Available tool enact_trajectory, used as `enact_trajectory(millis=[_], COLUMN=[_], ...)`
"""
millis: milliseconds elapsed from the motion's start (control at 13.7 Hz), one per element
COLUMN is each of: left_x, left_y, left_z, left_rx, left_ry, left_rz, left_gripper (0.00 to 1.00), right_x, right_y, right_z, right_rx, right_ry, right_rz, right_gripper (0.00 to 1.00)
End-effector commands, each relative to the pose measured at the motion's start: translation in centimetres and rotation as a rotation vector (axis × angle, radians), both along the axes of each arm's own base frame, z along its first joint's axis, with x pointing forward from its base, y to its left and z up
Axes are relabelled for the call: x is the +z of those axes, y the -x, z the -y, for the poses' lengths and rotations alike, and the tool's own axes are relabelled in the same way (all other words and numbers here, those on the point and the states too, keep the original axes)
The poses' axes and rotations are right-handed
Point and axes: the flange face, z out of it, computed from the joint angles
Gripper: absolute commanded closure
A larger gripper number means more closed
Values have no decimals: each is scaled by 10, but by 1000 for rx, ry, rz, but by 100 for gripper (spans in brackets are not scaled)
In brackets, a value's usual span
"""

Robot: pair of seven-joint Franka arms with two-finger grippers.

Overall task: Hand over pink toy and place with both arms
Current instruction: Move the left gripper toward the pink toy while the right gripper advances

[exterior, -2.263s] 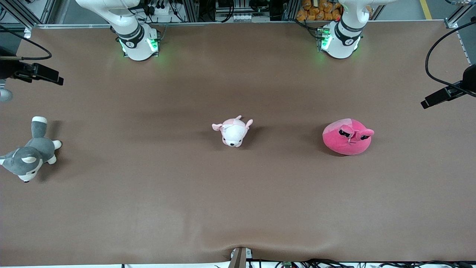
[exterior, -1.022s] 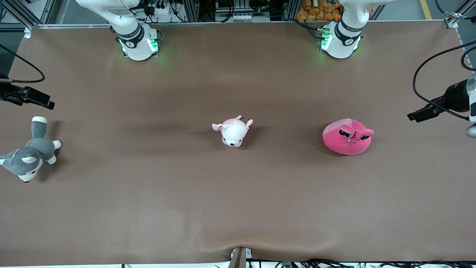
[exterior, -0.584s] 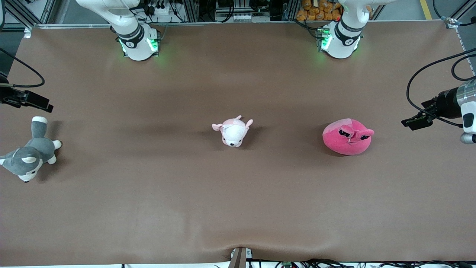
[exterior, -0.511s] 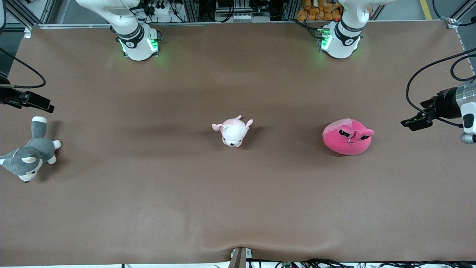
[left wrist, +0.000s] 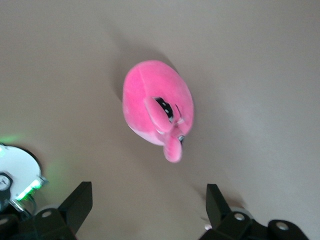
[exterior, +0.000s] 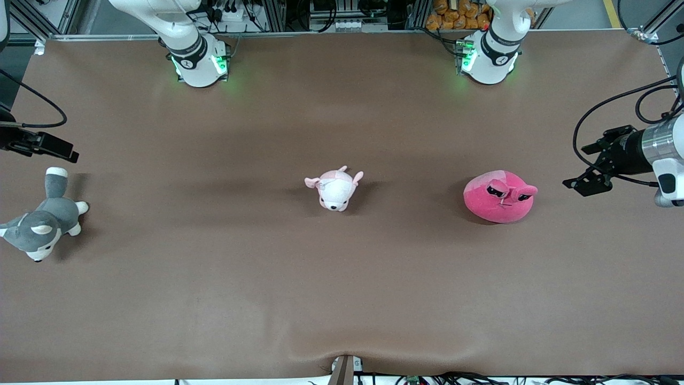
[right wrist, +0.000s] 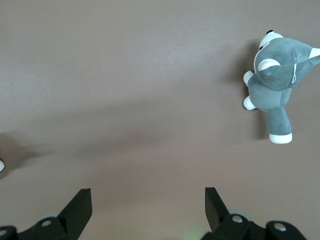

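Observation:
The pink toy (exterior: 499, 196), a round hot-pink plush with two stalk eyes, lies on the brown table toward the left arm's end. My left gripper (exterior: 581, 167) hangs over the bare table between the toy and that end, open and empty. In the left wrist view the pink toy (left wrist: 157, 115) lies ahead of the open left gripper (left wrist: 149, 201), clear of both fingertips. My right gripper (exterior: 68, 154) waits over the right arm's end of the table, open and empty. The right wrist view shows the open right gripper (right wrist: 148, 202) above bare table.
A pale pink-and-white puppy plush (exterior: 335, 188) lies mid-table. A grey-and-white husky plush (exterior: 40, 219) lies at the right arm's end, just below the right gripper in the front view; the husky (right wrist: 277, 75) also shows in the right wrist view. Both arm bases (exterior: 199, 61) (exterior: 487, 59) stand along the table's edge farthest from the camera.
My left gripper has moved in from the table's end toward the pink toy and turned. The right gripper has moved a little sideways and down; the toys have stayed put.

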Motion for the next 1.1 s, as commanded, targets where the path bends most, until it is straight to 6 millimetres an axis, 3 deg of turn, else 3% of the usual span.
enact_trajectory(millis=[0,292,438,657,876,1022], left_x=[4,1,-6,-12,-23,-28], left_y=[-6,-6,-8,-13,-19,-19], left_z=[0,-7,-12,-23,-41,-39], left_rx=[20,-19,-28,-6,89,200], left_ry=[20,-64,-133,-145,-155,-173], left_rz=[-9,-7,-20,-24,-23,-45], left_gripper=[0,0,0,0,0,0], right_x=[5,-1,-14,-16,-15,-15], right_y=[0,4,2,-1,-1,-1], right_z=[-2,-5,-21,-23,-21,-19], right_rx=[-13,-12,16,21,19,15], right_ry=[17,10,9,14,17,16], right_rz=[0,-44,-99,-96,-89,-92], right_gripper=[0,0,0,0,0,0])
